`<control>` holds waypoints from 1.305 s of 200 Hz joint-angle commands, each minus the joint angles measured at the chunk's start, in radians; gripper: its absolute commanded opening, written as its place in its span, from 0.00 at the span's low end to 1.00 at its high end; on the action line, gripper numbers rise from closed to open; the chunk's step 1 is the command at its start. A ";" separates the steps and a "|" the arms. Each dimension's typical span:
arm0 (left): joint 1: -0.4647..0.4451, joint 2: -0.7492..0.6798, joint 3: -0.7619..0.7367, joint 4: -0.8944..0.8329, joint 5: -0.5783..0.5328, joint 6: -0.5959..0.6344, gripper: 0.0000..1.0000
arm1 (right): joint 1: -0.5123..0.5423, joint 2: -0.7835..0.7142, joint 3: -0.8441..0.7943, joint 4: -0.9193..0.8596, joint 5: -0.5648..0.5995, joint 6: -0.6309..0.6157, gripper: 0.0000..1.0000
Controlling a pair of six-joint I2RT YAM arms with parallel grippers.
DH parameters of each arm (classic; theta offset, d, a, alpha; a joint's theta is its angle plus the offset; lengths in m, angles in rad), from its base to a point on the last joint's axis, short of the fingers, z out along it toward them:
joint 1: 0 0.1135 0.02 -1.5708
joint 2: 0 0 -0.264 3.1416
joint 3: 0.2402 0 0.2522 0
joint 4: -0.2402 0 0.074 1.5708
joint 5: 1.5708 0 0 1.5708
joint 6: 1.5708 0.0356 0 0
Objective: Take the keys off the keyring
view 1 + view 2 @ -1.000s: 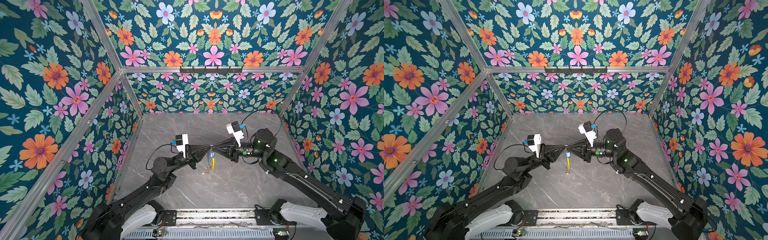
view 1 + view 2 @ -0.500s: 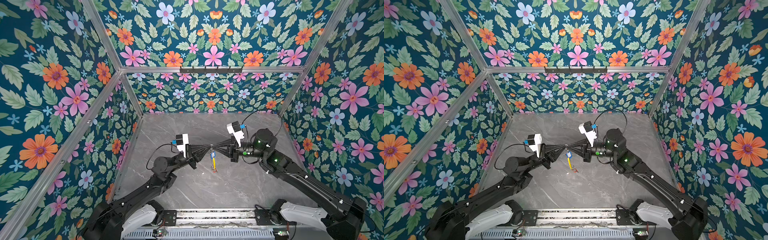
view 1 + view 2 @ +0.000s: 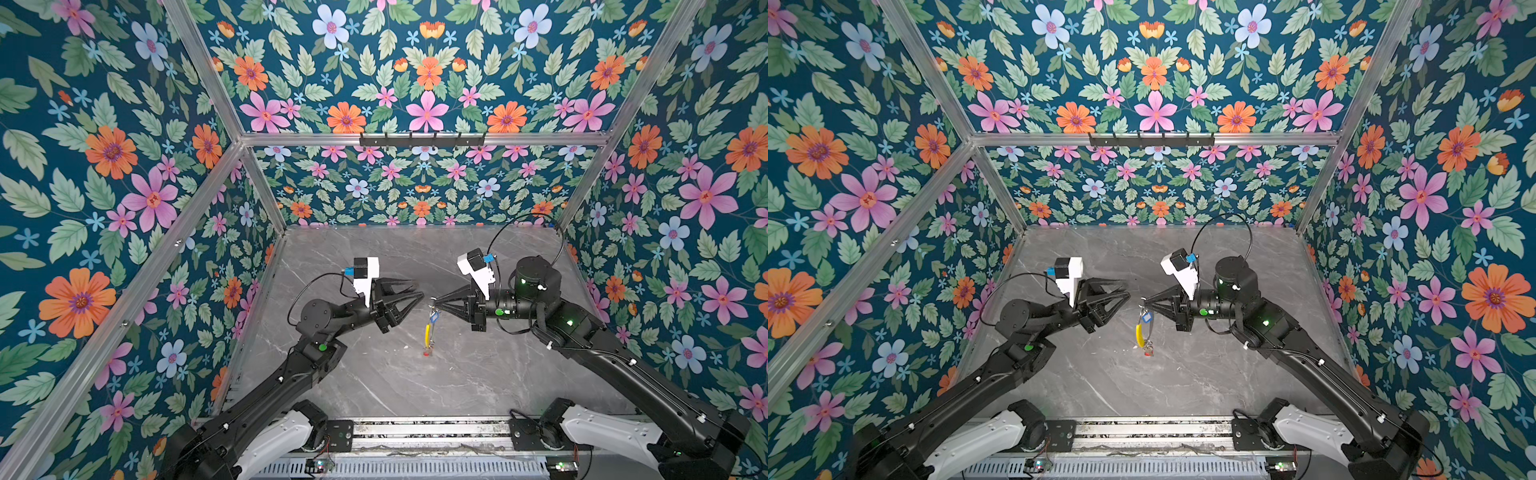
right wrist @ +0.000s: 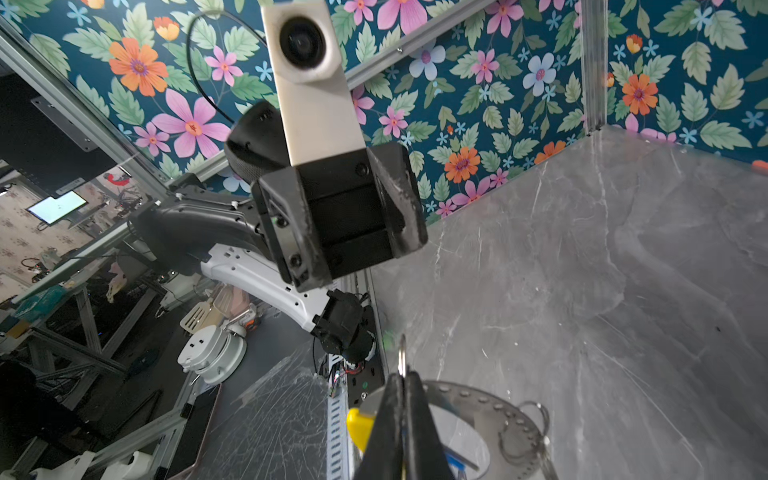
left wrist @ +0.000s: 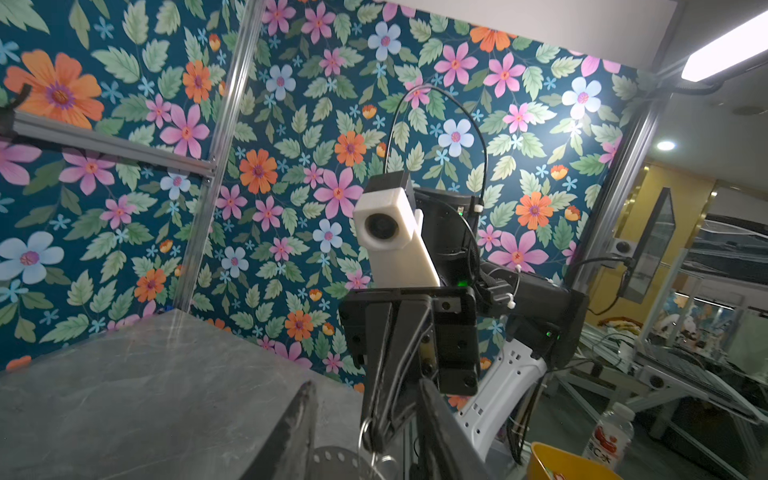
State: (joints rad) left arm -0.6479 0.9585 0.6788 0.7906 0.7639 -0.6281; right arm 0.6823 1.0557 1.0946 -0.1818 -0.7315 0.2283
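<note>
The keyring [image 3: 427, 332] hangs edge-on from my right gripper [image 3: 435, 300], which is shut on the top of the wire hoop. Its yellow sleeve [image 3: 1139, 336] faces left. A key with a blue tag [image 3: 434, 318] hangs near the top of the hoop. A key with a red tag [image 3: 427, 354] hangs at the bottom, well above the tabletop. My left gripper [image 3: 419, 291] is open just left of the hoop, holding nothing. In the right wrist view the shut right gripper [image 4: 401, 376] pinches the wire [image 4: 402, 353]. In the left wrist view the wire [image 5: 365, 432] shows between my open fingers [image 5: 301, 419].
The grey marble tabletop [image 3: 478, 374] is boxed in by floral walls on three sides. A black hook rail [image 3: 422, 139] is fixed high on the back wall. A metal rail [image 3: 428, 432] with both arm bases runs along the front edge.
My left gripper has opened, let go of the hoop and risen a little. The keyring now hangs from the right gripper alone, its lower end swung.
</note>
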 commanded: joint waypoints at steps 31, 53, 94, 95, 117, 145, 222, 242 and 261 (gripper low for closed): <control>0.002 0.037 0.193 -0.547 0.152 0.175 0.41 | 0.002 0.008 0.066 -0.159 -0.019 -0.126 0.00; 0.002 0.049 0.257 -0.696 0.166 0.239 0.41 | 0.002 0.015 0.084 -0.189 -0.021 -0.146 0.00; 0.002 0.085 0.327 -0.842 0.213 0.294 0.37 | 0.001 0.023 0.100 -0.221 -0.017 -0.168 0.00; 0.003 0.086 0.330 -0.845 0.214 0.296 0.37 | 0.001 0.025 0.100 -0.221 -0.017 -0.168 0.00; 0.003 0.109 0.382 -0.950 0.213 0.353 0.38 | 0.002 0.026 0.104 -0.223 -0.018 -0.172 0.00; 0.004 0.129 0.406 -0.985 0.247 0.369 0.37 | 0.001 0.030 0.107 -0.222 -0.016 -0.173 0.00; 0.001 0.142 0.409 -0.972 0.354 0.377 0.21 | 0.002 0.040 0.101 -0.212 -0.003 -0.170 0.00; -0.001 0.146 0.406 -0.955 0.388 0.368 0.20 | 0.002 0.044 0.102 -0.212 0.000 -0.170 0.00; -0.007 0.150 0.405 -0.933 0.414 0.350 0.17 | 0.001 0.047 0.104 -0.208 0.000 -0.167 0.00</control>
State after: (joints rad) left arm -0.6472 1.1053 1.0832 -0.1905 1.1076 -0.2638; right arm 0.6834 1.0985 1.1946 -0.4206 -0.7414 0.0689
